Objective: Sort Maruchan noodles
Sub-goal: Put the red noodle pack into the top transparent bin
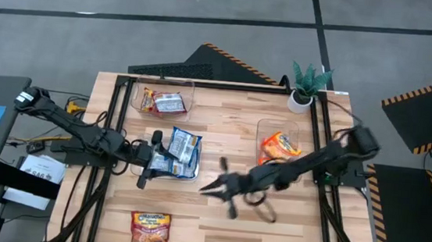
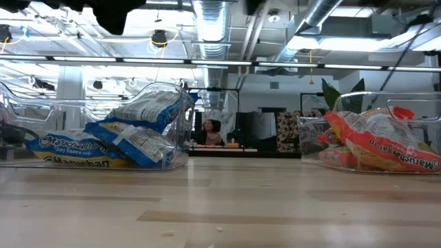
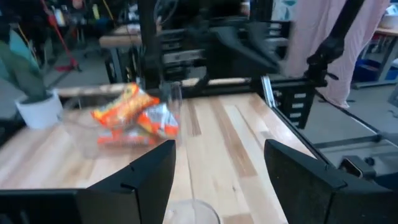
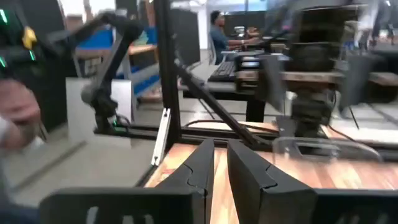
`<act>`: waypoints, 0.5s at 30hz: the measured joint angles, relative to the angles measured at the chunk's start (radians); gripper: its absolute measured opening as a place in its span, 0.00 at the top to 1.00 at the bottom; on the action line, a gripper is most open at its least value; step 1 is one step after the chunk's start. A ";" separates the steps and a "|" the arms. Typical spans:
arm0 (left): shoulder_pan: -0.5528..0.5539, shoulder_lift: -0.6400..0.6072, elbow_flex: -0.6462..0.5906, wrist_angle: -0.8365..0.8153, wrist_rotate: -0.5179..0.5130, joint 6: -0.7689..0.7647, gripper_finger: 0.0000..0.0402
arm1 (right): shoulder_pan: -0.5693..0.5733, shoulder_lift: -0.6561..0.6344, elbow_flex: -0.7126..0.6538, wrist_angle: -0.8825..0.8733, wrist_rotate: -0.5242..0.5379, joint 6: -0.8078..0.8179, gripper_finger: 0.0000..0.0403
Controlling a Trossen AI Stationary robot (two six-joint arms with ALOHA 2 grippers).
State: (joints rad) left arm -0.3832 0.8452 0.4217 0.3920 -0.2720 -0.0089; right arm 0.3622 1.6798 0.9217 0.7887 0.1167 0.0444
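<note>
Sorting by wrapper colour, judging by the layout. Using the potted plant (image 1: 307,86) at the desk's (image 1: 230,142) far edge as landmark:

Red packets (image 1: 164,102) lying in a clear bin (image 1: 163,97) well to the plant's left, along the same far edge. Orange packets (image 1: 280,146) piling in a second bin (image 1: 282,142) just in front of the plant. Blue packets (image 1: 175,153) stacking in a third bin (image 1: 169,158), farther from the plant, toward the desk's middle-left. One red-and-yellow packet (image 1: 149,226) lying loose on the bare desk at the near edge, diagonally farthest from the plant, probably waiting to join the red packets.

Left pincer (image 1: 152,161) hovering at the blue bin's side, fingers (image 3: 140,180) spread wide and holding nothing, likely positioned for dropping or adjusting there. Right pincer (image 1: 219,185) reaching over mid-desk, between the blue bin and the orange one, fingers (image 4: 198,169) nearly closed with only a narrow gap, carrying nothing; probably heading for the loose packet.
</note>
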 joint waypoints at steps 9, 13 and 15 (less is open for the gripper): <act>0.000 0.001 0.000 -0.114 0.003 -0.106 0.41 | -0.001 0.379 0.402 -0.103 -0.019 -0.095 0.97; 0.000 0.001 0.000 -0.105 0.003 -0.080 0.41 | -0.018 0.508 0.551 -0.195 -0.063 -0.049 0.97; 0.000 0.001 0.000 -0.104 0.003 -0.071 0.41 | -0.020 0.571 0.618 -0.231 -0.105 -0.031 0.97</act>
State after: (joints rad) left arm -0.3832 0.8459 0.4217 0.2877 -0.2687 -0.0798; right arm 0.3417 2.2510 1.5397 0.5573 0.0116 0.0131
